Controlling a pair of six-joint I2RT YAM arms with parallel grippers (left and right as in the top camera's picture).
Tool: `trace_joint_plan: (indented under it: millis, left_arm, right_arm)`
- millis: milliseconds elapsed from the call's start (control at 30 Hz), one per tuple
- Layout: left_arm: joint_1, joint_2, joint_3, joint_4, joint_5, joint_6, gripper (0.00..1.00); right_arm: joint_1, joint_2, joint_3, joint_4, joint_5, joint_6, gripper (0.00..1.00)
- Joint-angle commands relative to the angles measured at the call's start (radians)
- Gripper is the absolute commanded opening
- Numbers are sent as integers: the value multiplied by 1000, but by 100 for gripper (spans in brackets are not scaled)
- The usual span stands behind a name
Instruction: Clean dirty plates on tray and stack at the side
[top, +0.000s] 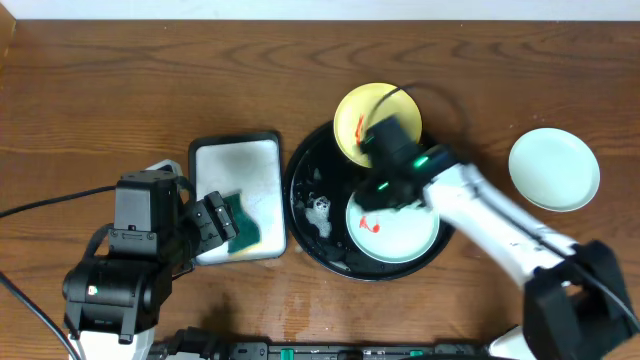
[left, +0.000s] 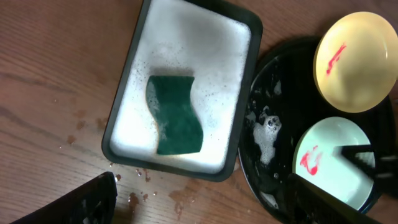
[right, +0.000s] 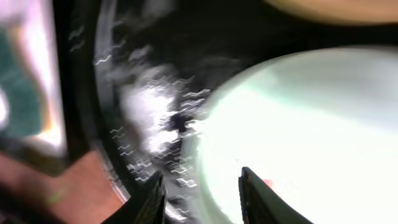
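A round black tray (top: 300, 190) holds a yellow plate (top: 372, 112) with a red smear. Nearer the front of the tray lies a mint plate (top: 400, 238) with a red smear. A second mint plate (top: 554, 168) lies on the table to the right. My right gripper (top: 368, 205) reaches down into the tray. In the blurred right wrist view its jaws (right: 201, 174) stand apart astride the left rim of the mint plate (right: 298, 112). My left gripper (left: 205, 214) hangs wide open over the soapy tray and its green sponge (left: 176, 115).
The black rectangular tray (top: 235, 137) of foamy water stands left of the round tray, the sponge (top: 243, 220) in its near half. Foam (top: 320, 210) lies on the round tray's left side. Water drops (left: 140, 199) spot the wood near my left fingers.
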Motion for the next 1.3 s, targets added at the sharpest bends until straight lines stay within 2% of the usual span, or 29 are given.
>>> trace_joint_plan:
  millis: [0, 100, 233, 433, 567, 667, 700, 767, 1067, 1200, 1267]
  left_arm:
    - [4, 1, 17, -3, -8, 6, 86]
    - [3, 1, 17, -3, -8, 6, 86]
    - [4, 1, 17, -3, -8, 6, 86]
    - [4, 0, 17, 20, -12, 5, 86]
    - [4, 0, 17, 19, -12, 6, 86]
    - [3, 0, 17, 19, -12, 6, 86]
    - [4, 0, 17, 19, -12, 6, 86]
    - [4, 0, 17, 20, -12, 6, 86]
    - [3, 8, 17, 20, -4, 6, 86]
    - [3, 47, 16, -7, -5, 6, 86]
    - [3, 84, 11, -11, -5, 6, 86]
  right_arm:
    - [-156, -33, 47, -85, 55, -158, 37]
    - [-275, -31, 19, -173, 55, -209, 36]
    - [-343, -31, -65, -194, 14, -282, 35]
    - [-334, -31, -220, -69, -10, -270, 37]
    - [-332, -29, -287, 37, 88, -185, 35]
    - [-332, -29, -326, 121, 123, -171, 28]
    - [-332, -29, -333, 142, 121, -171, 14]
    - [-327, -30, -334, 163, 101, -171, 1]
    - [-249, -39, -308, 161, -117, -134, 1]
    - [-193, -39, -306, 181, -74, -132, 1]
    - [-170, -39, -306, 182, 25, -69, 1]
